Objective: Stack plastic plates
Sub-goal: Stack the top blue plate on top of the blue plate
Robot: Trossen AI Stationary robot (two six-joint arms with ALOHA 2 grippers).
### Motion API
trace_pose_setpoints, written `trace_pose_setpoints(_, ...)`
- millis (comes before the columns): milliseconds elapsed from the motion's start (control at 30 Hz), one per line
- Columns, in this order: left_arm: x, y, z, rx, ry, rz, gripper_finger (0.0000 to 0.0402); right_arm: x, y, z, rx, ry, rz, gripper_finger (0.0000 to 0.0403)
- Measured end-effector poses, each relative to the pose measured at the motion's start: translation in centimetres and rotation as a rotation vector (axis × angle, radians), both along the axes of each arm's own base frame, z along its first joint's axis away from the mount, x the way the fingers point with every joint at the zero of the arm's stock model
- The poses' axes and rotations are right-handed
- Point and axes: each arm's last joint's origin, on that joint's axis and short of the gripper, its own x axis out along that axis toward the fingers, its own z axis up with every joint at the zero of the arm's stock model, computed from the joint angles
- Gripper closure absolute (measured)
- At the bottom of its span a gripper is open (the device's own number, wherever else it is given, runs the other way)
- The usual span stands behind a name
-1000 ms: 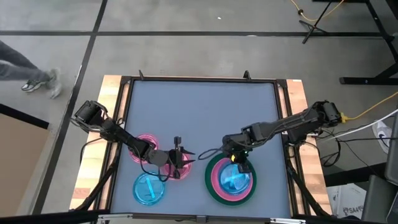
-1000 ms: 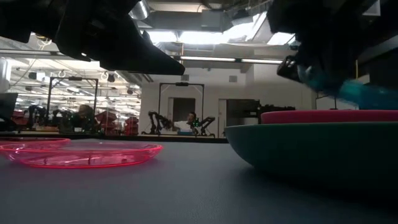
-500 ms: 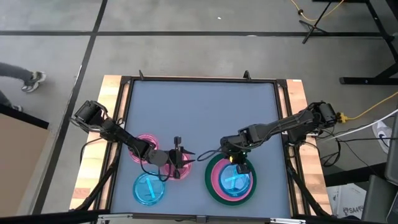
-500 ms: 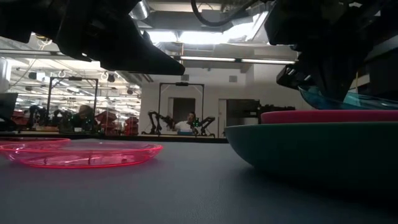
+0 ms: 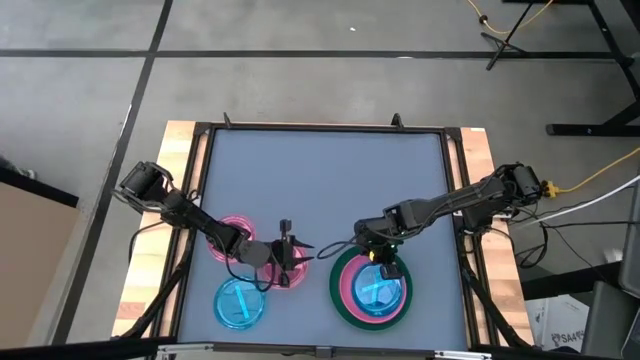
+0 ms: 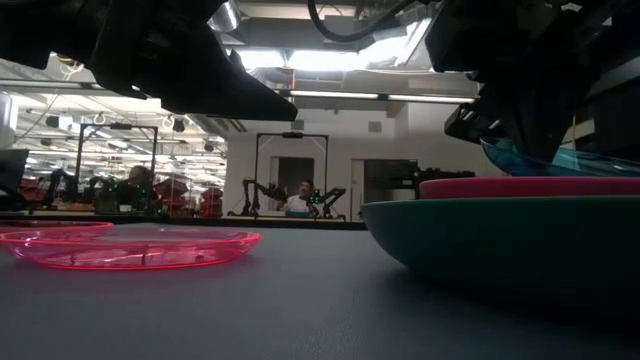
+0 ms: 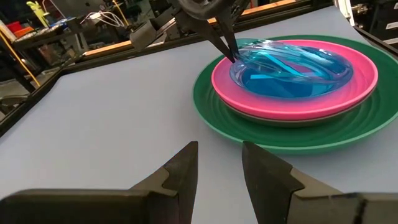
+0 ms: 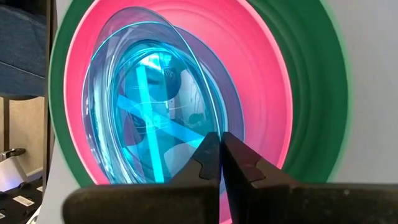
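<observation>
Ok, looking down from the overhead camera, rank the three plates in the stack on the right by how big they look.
Largest to smallest in the high view:
1. green plate, at the bottom
2. opaque pink plate, on the green one
3. translucent blue plate, on top, its rim pinched by the right gripper

Four cameras: overhead, tabletop-level, two wrist-mounted.
Overhead looks straight down; the low one faces 12 o'clock; both wrists closely share the green plate (image 7: 348,127).
</observation>
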Motion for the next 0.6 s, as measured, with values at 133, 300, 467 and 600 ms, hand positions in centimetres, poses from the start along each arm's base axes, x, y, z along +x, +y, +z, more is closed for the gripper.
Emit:
trace_pose_setpoints(133, 0.00, 0.00, 0.00, 0.000, 0.000, 0.000, 0.0283, 0.00, 0.00, 0.00, 0.000, 0.000, 0.000, 0.0401)
trace_pose_setpoints(300, 0.00, 0.00, 0.00, 0.000, 0.000, 0.000, 0.0283, 0.00, 0.00, 0.01, 0.000, 0.000, 0.000, 0.0401)
trace_pose_setpoints(467, 0.00, 0.00, 0.00, 0.000, 0.000, 0.000, 0.0283, 0.00, 0.00, 0.01, 0.000, 0.000, 0.000, 0.0401)
trace_pose_setpoints(600, 0.00, 0.00, 0.00, 0.000, 0.000, 0.000, 0.0283, 0.00, 0.00, 0.01, 0.000, 0.000, 0.000, 0.0395)
